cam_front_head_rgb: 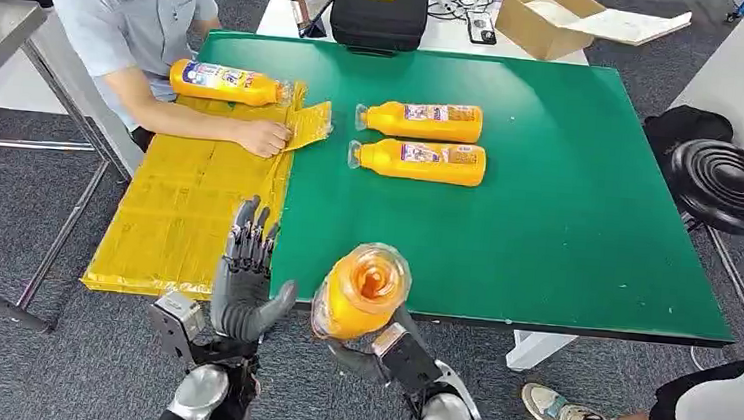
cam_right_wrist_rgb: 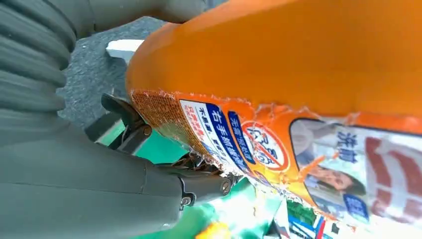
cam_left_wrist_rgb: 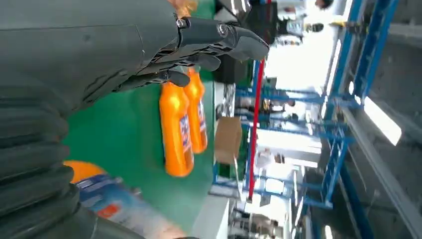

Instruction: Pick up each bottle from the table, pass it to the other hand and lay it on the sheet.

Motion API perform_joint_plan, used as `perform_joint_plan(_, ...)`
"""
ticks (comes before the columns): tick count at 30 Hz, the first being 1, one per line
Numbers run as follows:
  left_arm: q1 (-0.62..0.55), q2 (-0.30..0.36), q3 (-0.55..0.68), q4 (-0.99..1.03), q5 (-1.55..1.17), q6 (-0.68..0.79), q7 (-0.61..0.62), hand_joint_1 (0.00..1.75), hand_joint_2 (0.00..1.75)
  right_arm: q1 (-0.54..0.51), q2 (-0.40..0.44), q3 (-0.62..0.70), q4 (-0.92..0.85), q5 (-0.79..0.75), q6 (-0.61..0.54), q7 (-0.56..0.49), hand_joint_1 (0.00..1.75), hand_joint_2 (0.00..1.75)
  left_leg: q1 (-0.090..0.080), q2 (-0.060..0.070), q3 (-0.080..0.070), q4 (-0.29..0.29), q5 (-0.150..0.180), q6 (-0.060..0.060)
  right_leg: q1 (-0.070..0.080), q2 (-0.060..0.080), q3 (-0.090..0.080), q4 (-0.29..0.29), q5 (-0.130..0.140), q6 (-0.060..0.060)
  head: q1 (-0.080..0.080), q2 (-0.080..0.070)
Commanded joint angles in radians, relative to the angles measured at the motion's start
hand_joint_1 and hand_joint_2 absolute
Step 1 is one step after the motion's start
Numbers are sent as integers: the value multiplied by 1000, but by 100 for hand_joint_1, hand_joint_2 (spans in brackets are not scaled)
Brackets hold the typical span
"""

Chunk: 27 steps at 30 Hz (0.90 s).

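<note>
right wrist view: orange bottle [cam_right_wrist_rgb: 298, 64], torn blue-white label.

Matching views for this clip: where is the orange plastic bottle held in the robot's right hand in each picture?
Head view: the held orange plastic bottle stands low in the centre, top toward the camera, gripped by the right hand.
Left wrist view: its orange body and blue label sit in the lower left corner.
Right wrist view: it covers the upper right.
Shared landmark: the green table mat.
</note>
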Motion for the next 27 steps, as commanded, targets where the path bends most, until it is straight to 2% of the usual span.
perform_joint_plan(1, -23, 53, -10, 110, -36, -9, -30, 0, 175, -18, -12, -71, -48, -13, 27, 9, 175, 175, 1, 1, 5, -1, -1, -1, 1, 0, 5, -1, -1, -2, 0, 0)
perform_joint_plan(5, -31, 44, 35, 166, -57, 24, -23, 0, 175, -13, -14, -86, -81, -21, 34, 5, 175, 175, 1, 0, 4, -1, -1, -1, 1, 0, 4, -1, -1, -2, 0, 0)
perform_joint_plan(6, -35, 41, 60, 197, -51, 20, -27, 0, 175, -10, -18, -92, -100, -22, 39, 12, 175, 175, 2, 1, 9, -1, -3, -2, 2, 0, 9, -1, -3, -3, 0, 0)
perform_joint_plan(8, -34, 42, 78, 223, -54, -11, -43, 0, 175, -12, -23, -94, -107, -15, 44, 26, 175, 175, 0, 1, 4, -1, -1, -1, 0, 0, 4, -1, -1, -1, 0, 0)
perform_joint_plan(11, -26, 44, 84, 213, -74, -28, -43, 0, 175, -15, -22, -98, -99, -12, 47, 31, 175, 175, 1, 1, 7, -1, -2, -1, 1, 1, 6, -2, -1, -2, 0, 0)
perform_joint_plan(12, -20, 44, 84, 204, -90, -25, -43, 0, 175, -18, -22, -97, -88, -12, 52, 36, 175, 175, 0, 1, 5, -1, -1, -1, 1, 1, 4, -1, -1, -2, 0, 0)
perform_joint_plan(14, 6, 50, 80, 163, -169, 12, -43, 0, 175, -48, -23, -90, -13, 7, 52, 130, 175, 175, 1, 1, 4, -1, -1, -1, 1, 0, 4, -1, -1, -2, 0, 0)
perform_joint_plan(17, 6, 50, 80, 163, -169, 12, -43, 0, 175, -48, -23, -90, -13, 7, 52, 130, 175, 175, 1, 3, 5, -1, -2, -1, 1, 2, 5, -1, -1, -2, 0, 0)
perform_joint_plan(18, 22, 55, 79, 142, -181, 26, -43, 0, 175, -73, -20, -89, 50, 28, 27, 162, 175, 175, 0, 1, 4, -1, -1, -1, 0, 1, 3, -1, -1, -1, 0, 0)
perform_joint_plan(21, 43, 58, 65, 89, -186, 21, -43, 0, 175, -110, -6, -93, 121, 25, 17, 168, 175, 175, 1, 3, 6, -1, -2, -1, 1, 3, 5, -1, -1, -2, 0, 0)
perform_joint_plan(22, 44, 59, 63, 78, -185, 16, -43, 0, 175, -113, -5, -93, 126, 24, 16, 167, 175, 175, 1, 3, 2, -1, -1, -1, 1, 3, 2, -1, 0, -1, 0, 0)
perform_joint_plan(27, 77, 58, 62, -22, -125, -89, -43, 0, 175, -139, 5, -100, 167, 15, 14, 171, 175, 175, 1, 3, 5, 0, -3, -1, 1, 3, 5, 0, -2, -2, 0, 0)
